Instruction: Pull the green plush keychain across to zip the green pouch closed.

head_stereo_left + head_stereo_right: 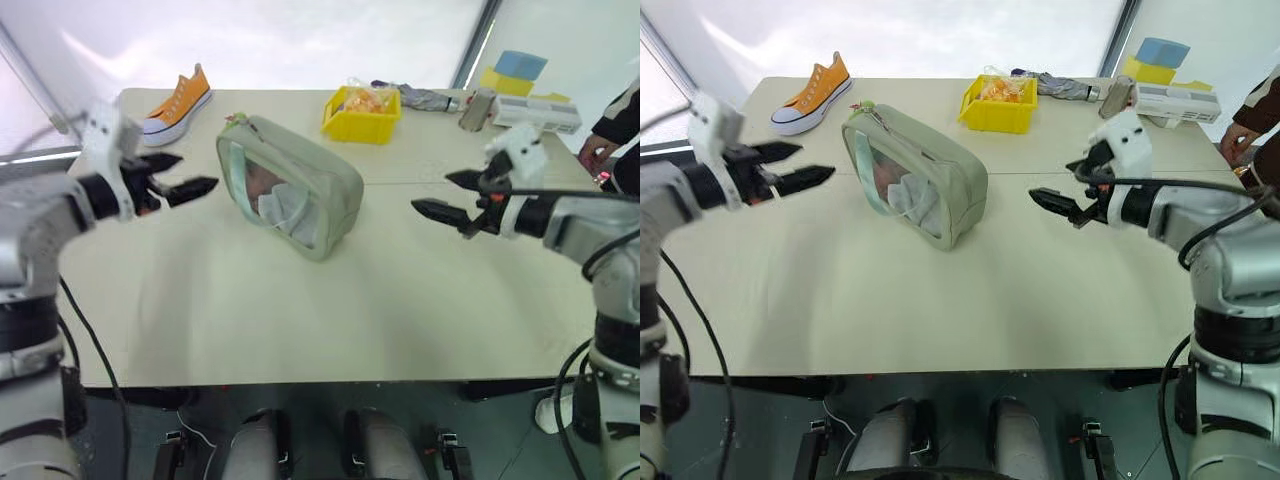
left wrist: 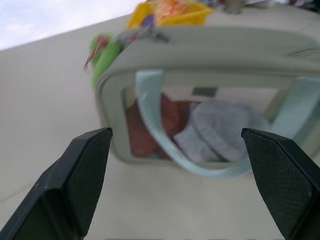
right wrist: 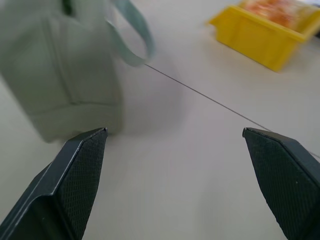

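Observation:
The pale green pouch (image 1: pixel 300 190) stands on its long edge mid-table, its clear window turned toward the left arm and a light green strap (image 2: pixel 150 105) across the front. The lime-green plush keychain (image 2: pixel 102 55) hangs at the pouch's far top corner (image 1: pixel 234 120). My left gripper (image 1: pixel 198 171) hovers open a short way left of the pouch, pointing at the window, nothing between its fingers. Off to the pouch's right, with a wide gap of bare table between, my right gripper (image 1: pixel 430 192) hangs open and empty, facing the pouch's end.
Behind the pouch is a yellow bin (image 1: pixel 360 125) with orange items in it. An orange sneaker (image 1: pixel 178 103) lies at the back left. Boxes and a grey cloth (image 1: pixel 425 97) crowd the back right. A person's hand (image 1: pixel 597 150) rests at the right edge.

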Controlling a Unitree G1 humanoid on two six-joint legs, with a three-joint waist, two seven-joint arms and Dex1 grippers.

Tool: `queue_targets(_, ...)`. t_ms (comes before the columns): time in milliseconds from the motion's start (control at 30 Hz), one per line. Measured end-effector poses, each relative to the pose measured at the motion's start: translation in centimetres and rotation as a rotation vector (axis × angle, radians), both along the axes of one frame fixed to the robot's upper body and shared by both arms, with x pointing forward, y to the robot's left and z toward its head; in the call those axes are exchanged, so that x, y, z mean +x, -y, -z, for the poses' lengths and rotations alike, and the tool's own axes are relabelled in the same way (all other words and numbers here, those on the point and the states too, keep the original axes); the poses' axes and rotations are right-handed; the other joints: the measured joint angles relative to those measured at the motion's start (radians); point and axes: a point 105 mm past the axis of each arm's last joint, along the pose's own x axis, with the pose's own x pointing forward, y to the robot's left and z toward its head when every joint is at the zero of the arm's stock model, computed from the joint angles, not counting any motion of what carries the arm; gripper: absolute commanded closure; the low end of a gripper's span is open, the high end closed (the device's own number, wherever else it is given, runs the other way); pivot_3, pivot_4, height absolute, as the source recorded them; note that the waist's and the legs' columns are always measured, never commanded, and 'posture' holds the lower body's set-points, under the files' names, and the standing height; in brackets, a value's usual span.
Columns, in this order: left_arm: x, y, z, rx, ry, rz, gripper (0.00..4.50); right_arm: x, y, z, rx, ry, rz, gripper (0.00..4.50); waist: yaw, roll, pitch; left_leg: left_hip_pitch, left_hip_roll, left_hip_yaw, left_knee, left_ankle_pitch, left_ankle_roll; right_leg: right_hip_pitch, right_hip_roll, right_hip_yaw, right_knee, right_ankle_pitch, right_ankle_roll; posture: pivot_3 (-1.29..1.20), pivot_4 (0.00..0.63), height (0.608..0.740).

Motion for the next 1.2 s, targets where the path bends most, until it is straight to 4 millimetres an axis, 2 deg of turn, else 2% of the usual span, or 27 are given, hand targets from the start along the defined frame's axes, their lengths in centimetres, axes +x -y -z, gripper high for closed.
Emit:
queue_targets(200,0.5,-0.3,1.1,-0.007,-0.052,0.056,0.08,0.0,-0.9,0.3,0.002,-0.032,-0.051,0.00,0.001,-0.001,0.000,-0.001,0.000,0.001,0.003,0.000,0.000,0.000,-0.001,0.000,0.000,0.001,0.002,0.00,0.150,0.740)
queue_targets(400,0.7,-0.4,0.4,0.011,-0.004,0.050,0.08,0.2,-2.1,-0.4,0.006,-0.007,-0.073,0.00,0.000,-0.001,0.000,-0.001,0.000,0.001,0.005,0.001,0.000,0.000,-0.001,0.000,0.002,0.002,0.003,0.00,0.150,0.740)
queue_targets(500,0.3,-0.1,0.2,0.010,-0.013,0.069,0.08,0.1,-4.1,-2.1,0.037,0.049,-0.122,0.00,-0.006,-0.001,0.000,-0.001,0.001,0.001,0.004,0.001,-0.002,-0.002,0.000,0.000,0.004,0.002,0.003,0.00,0.150,0.740)
queue_targets(600,-1.5,2.2,-0.8,0.017,-0.003,0.181,0.08,0.0,-7.2,-2.8,0.054,0.087,-0.172,0.00,-0.005,-0.001,0.000,-0.002,0.002,0.000,0.004,0.002,-0.003,-0.002,0.000,0.000,0.005,0.002,0.003,0.00,0.150,0.740)
queue_targets(667,-2.5,3.4,-1.4,0.016,0.011,0.233,0.08,0.0,-8.9,-2.1,0.048,0.078,-0.195,0.00,-0.004,-0.001,0.000,-0.002,0.001,0.000,0.004,0.002,-0.003,-0.002,0.000,0.000,0.005,0.002,0.003,0.00,0.150,0.740)
queue_targets(800,-3.5,4.5,-1.8,0.023,0.036,0.254,0.08,0.6,-12.3,0.0,-0.029,0.097,-0.204,0.00,-0.002,-0.001,0.000,-0.002,0.001,0.000,0.005,0.002,-0.004,-0.002,-0.001,0.000,0.006,0.002,0.003,0.00,0.150,0.740)
queue_targets(933,-3.8,4.5,-0.6,0.022,0.004,0.232,0.08,1.8,-13.0,1.6,-0.132,0.144,-0.169,0.00,-0.003,-0.001,0.000,-0.002,0.000,0.000,0.006,0.003,-0.004,-0.001,-0.001,0.000,0.006,0.002,0.003,0.00,0.150,0.740)
queue_targets(1033,-3.9,4.4,-0.2,0.013,-0.011,0.216,0.00,2.1,-13.3,2.1,-0.165,0.166,-0.173,0.77,-0.002,-0.001,0.000,-0.002,0.001,0.000,0.006,0.003,-0.004,-0.002,0.000,0.000,0.007,0.002,0.003,0.00,0.150,0.740)
queue_targets(1133,-3.9,4.0,-0.2,0.009,-0.002,0.193,0.00,2.1,-13.4,2.1,-0.191,0.198,-0.197,2.14,-0.003,-0.001,0.000,-0.002,0.001,0.000,0.006,0.003,-0.004,-0.002,0.000,0.000,0.007,0.002,0.003,0.00,0.150,0.740)
queue_targets(1200,-3.9,4.0,-0.2,0.005,0.000,0.187,0.00,2.1,-13.4,2.1,-0.220,0.227,-0.211,3.28,-0.003,-0.001,0.000,-0.002,0.001,0.000,0.006,0.003,-0.004,-0.002,0.000,0.000,0.007,0.002,0.003,0.00,0.150,0.740)
